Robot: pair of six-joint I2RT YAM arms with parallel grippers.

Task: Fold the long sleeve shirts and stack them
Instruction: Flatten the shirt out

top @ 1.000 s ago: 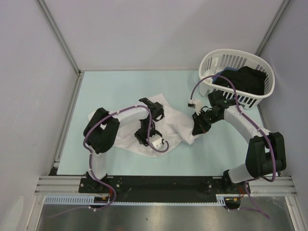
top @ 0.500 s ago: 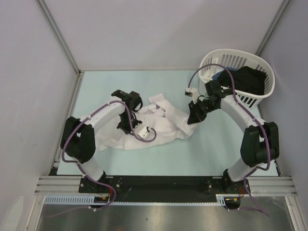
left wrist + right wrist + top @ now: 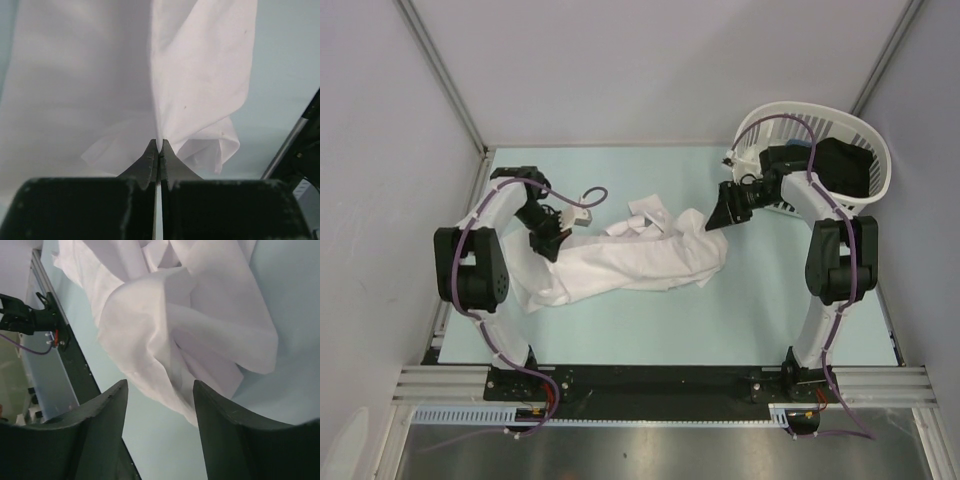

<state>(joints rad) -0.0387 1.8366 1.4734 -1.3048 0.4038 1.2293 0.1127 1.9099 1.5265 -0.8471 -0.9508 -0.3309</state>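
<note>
Beside basket of dark clothes: right claw apart | left claw clamps shirt

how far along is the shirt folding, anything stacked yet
Done: nothing folded or stacked. The white shirt lies crumpled, stretched across the table. In hand: the left gripper is shut on one end; the right gripper is open near the other end, holding nothing. Left: fold this shirt, then deal with the dark clothing in the basket.

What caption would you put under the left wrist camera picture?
Left gripper pinches a fold of the white shirt, pale table behind it.
</note>
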